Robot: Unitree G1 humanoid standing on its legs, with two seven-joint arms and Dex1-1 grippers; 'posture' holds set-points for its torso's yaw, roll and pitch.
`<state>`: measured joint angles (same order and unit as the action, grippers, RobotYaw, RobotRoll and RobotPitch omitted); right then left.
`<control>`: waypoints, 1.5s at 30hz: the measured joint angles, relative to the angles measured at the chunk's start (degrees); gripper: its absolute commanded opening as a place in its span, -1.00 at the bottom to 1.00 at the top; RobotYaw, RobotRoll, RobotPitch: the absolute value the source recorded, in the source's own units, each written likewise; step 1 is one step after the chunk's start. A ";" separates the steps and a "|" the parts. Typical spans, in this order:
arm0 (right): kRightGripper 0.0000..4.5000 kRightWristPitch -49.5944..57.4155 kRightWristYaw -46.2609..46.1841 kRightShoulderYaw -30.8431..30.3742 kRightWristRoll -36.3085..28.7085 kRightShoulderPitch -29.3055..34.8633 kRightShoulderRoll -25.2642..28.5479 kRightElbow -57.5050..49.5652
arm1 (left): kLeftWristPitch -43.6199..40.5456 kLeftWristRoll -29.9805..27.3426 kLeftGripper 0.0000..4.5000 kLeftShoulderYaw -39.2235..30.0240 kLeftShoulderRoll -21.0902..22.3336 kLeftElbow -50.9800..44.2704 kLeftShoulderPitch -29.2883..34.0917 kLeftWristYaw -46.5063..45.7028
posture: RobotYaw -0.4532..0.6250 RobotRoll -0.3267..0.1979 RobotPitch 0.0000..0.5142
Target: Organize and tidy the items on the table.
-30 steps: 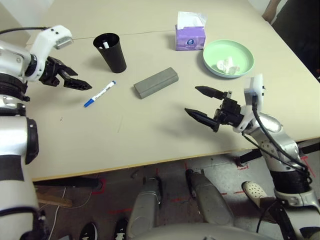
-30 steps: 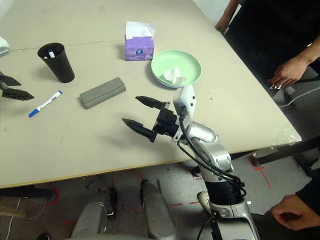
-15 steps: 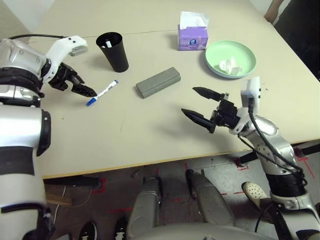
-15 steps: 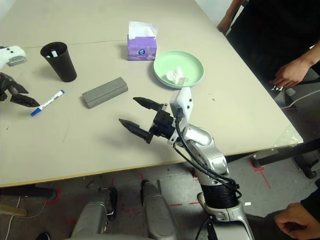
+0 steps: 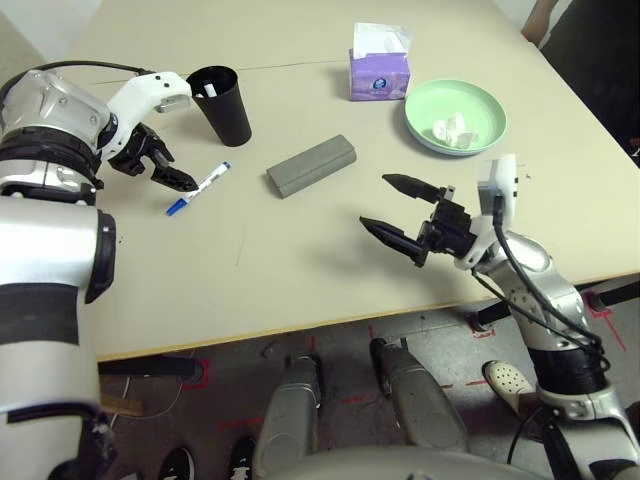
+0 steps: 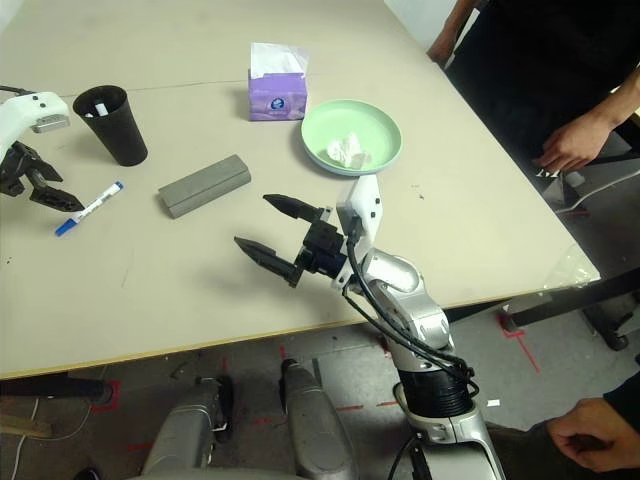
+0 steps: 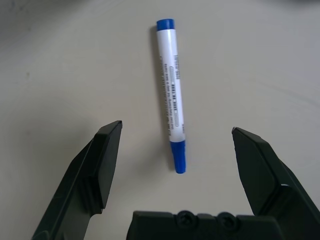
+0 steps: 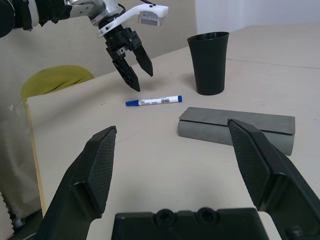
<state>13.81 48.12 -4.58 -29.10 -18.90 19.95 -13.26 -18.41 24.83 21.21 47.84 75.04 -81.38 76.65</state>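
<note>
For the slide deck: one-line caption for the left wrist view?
Open left gripper poised over a blue-capped marker lying on the table.

The left arm reaches out in front, and its left pincer (image 5: 172, 177) points down with both black fingers spread wide. The right arm is bent low, and its right pincer (image 5: 392, 210) points sideways, fingers also wide apart, holding nothing.

L gripper (image 8: 134, 70) open above marker (image 8: 154, 101) nr cup (image 8: 208, 62).

Silver forearms, white wrist housings, black cables, black two-fingered right pincer (image 5: 397, 208).
</note>
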 measured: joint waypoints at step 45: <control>1.00 2.36 -3.14 -0.16 -0.36 2.13 0.28 -5.77 | -3.16 -1.76 0.99 -4.66 -3.48 1.53 7.84 -11.33 | -0.69 0.25 -0.15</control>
<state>16.17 44.98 -4.74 -29.46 -16.77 20.23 -19.03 -21.57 23.07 16.55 44.36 76.57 -73.54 65.32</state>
